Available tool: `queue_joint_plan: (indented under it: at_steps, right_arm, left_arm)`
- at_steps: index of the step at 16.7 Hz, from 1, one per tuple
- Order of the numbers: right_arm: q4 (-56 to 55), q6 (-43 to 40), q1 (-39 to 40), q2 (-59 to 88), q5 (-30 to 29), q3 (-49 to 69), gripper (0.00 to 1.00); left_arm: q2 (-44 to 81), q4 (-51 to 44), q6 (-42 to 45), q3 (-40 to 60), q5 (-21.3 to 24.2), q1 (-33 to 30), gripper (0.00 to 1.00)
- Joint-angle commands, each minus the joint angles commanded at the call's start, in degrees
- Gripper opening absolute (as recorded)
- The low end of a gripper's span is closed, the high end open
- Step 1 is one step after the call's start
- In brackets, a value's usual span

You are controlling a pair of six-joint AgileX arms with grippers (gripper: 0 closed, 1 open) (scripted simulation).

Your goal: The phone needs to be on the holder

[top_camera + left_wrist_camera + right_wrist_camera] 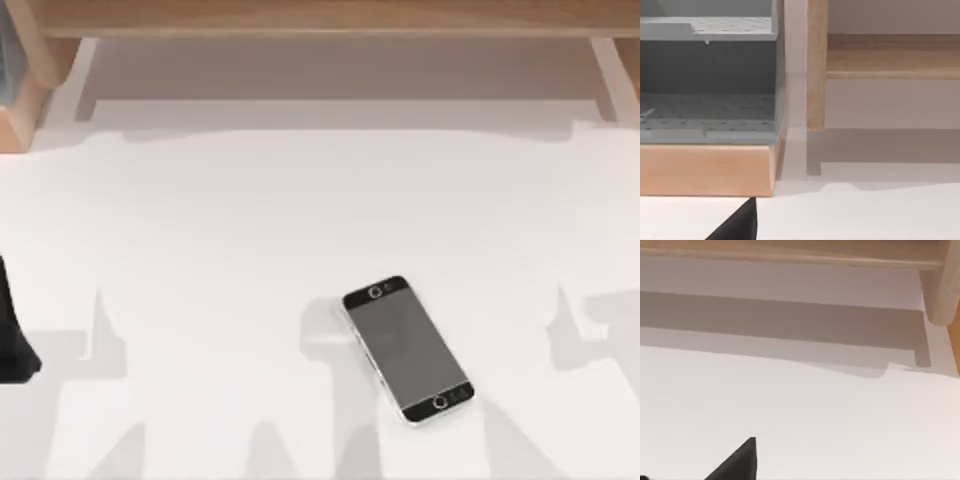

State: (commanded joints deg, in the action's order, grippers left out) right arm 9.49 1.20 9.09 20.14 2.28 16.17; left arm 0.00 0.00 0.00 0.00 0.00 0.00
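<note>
Right now I have both arms pulled back toward the table's near corners. My left arm shows as a dark shape [12, 335] at the top view's left edge, low over the white table [230, 220]. In the left wrist view a single black finger tip of the left gripper [737, 224] pokes up from the lower edge; I cannot tell from that whether its fingers are apart or together. The right wrist view gives me the same thing: one black tip of the right gripper [737, 462] above bare tabletop, and again I cannot tell its state.

The phone [406, 349] lies flat, screen up, on the table a little right of centre and toward the near edge in the top view. It is turned at a slant, one black end band pointing up-left and the other down-right, silver edge along its sides. It sits well apart from my left arm, with open table between them, and nothing touches it.

Ahead of the left wrist camera stands a grey perforated rack [707, 80] on a wooden base [707, 167], beside a wooden post [817, 65] of the wooden shelf [330, 18] along the far side.
</note>
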Motion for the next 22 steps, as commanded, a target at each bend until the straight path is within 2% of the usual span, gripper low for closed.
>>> queue_joint_plan:
  at_steps: [13,18,22]
  right_arm:
    - [45.5,8.8,22.7,73.0,-0.5,44.4,1.00]
    - [53.0,12.9,28.4,90.4,-1.7,63.5,1.00]
    - [53.7,15.3,30.8,96.2,-2.3,72.7,1.00]
  left_arm:
    - [0.0,0.0,0.0,0.0,0.0,0.0,1.00]
    - [0.0,0.0,0.0,0.0,0.0,0.0,1.00]
    - [0.0,0.0,0.0,0.0,0.0,0.0,1.00]
